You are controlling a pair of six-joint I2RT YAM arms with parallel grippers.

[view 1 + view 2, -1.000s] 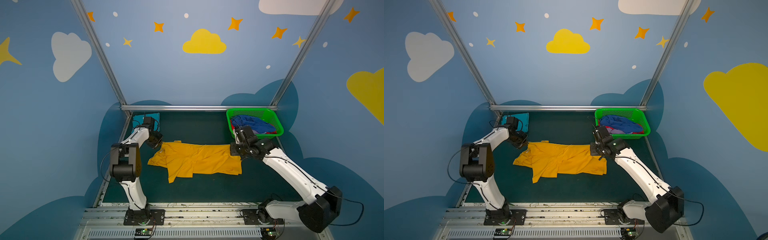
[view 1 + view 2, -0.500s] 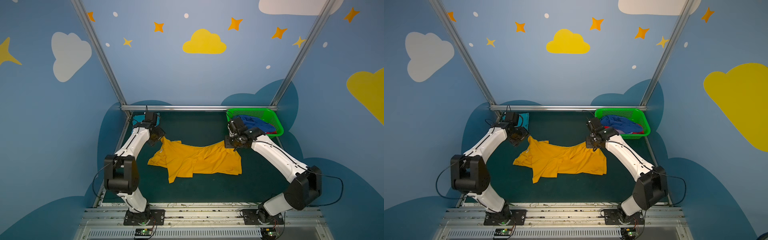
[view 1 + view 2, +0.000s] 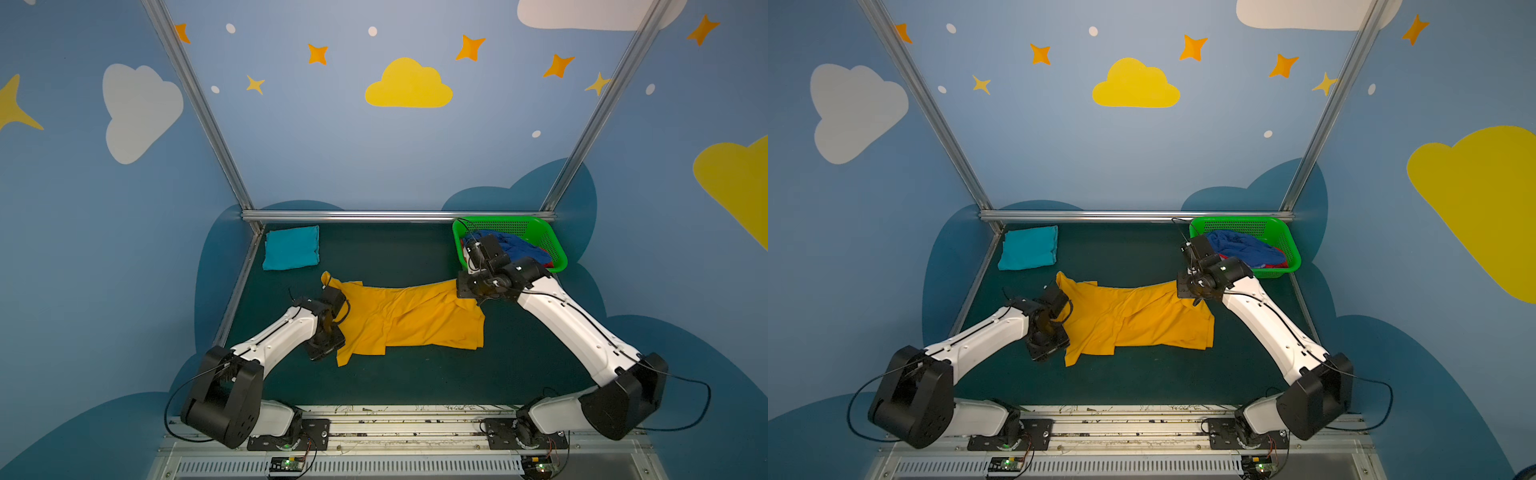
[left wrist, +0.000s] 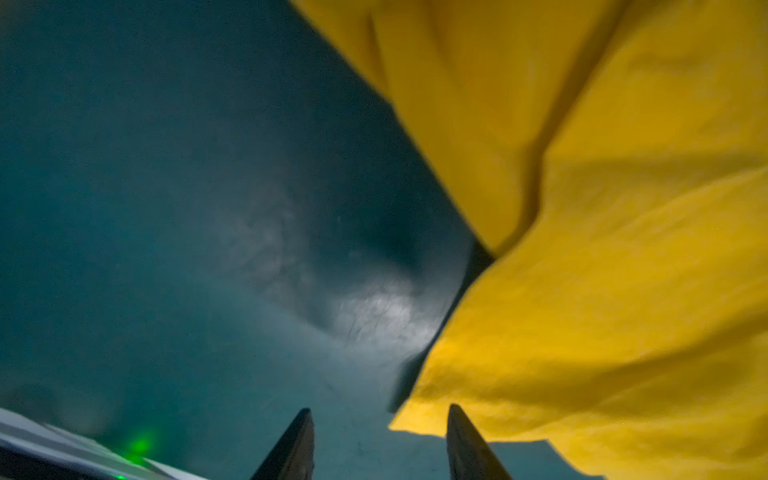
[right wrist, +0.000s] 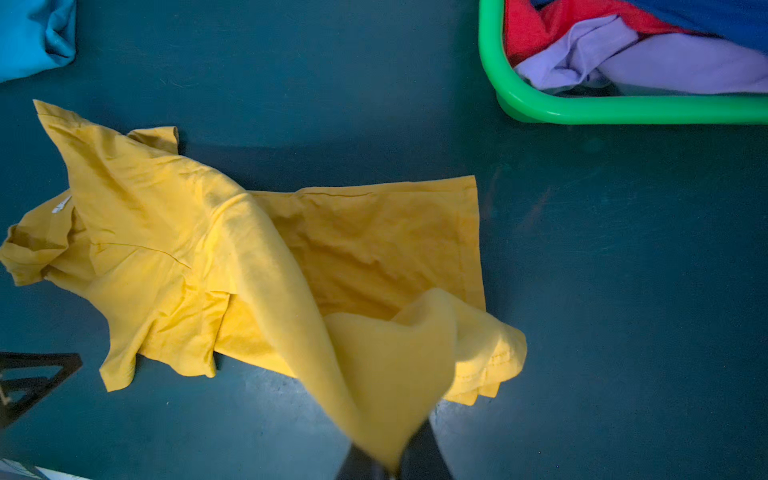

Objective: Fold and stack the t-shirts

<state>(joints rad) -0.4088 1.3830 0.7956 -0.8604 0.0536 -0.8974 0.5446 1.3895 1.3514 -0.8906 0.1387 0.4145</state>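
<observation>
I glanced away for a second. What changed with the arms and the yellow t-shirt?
The left gripper let go of the far corner of the yellow t-shirt and swung toward the near side, jaws now open beside the cloth. The right gripper stayed shut on its corner; the folded teal t-shirt and green basket did not move.

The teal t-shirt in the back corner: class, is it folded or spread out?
Folded: the teal t-shirt lies as a compact rectangle, with no sleeves showing.

The basket (image 5: 623, 110) and teal shirt (image 5: 29, 37) are cut off in the right wrist view, where the right gripper (image 5: 392, 461) is mostly covered by the yellow shirt (image 5: 270, 249).
</observation>
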